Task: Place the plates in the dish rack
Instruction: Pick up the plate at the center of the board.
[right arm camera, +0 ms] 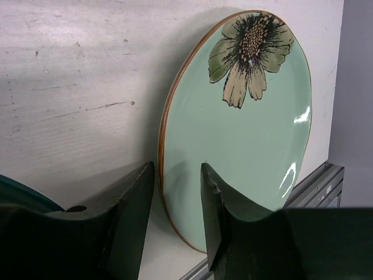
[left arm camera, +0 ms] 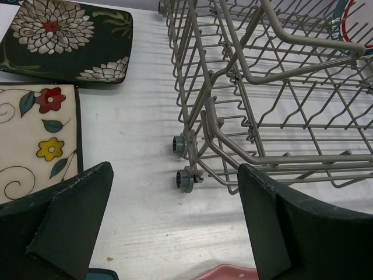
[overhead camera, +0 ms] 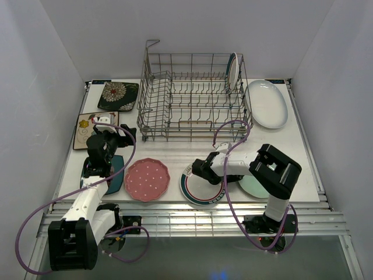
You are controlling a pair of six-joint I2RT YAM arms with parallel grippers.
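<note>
Mint-green glaze shows through the gap of the right pincer (right arm camera: 178, 169): its jaws stand part-way apart, clamped on nothing, and the mint floral plate (right arm camera: 245, 134) lies flat on the table (right arm camera: 70, 87) just beyond its fingertips, by the near rail. Close by that pincer lies the green-rimmed white plate (overhead camera: 199, 192), then the pink dotted plate (overhead camera: 147, 179). The left pincer (left arm camera: 175, 168) hangs fully released and empty, the dark teal plate (overhead camera: 118, 172) just beneath it. Ahead of its right finger stands the dish rack (left arm camera: 262, 116), corner wheels nearest. Ahead of its left finger lie the cream floral square (left arm camera: 35, 140) and, farther, the black floral square (left arm camera: 64, 41). One round plate (overhead camera: 233, 71) stands upright in the rack's far right corner. The white oval plate (overhead camera: 267, 104) lies beside it, outside the wire.
</note>
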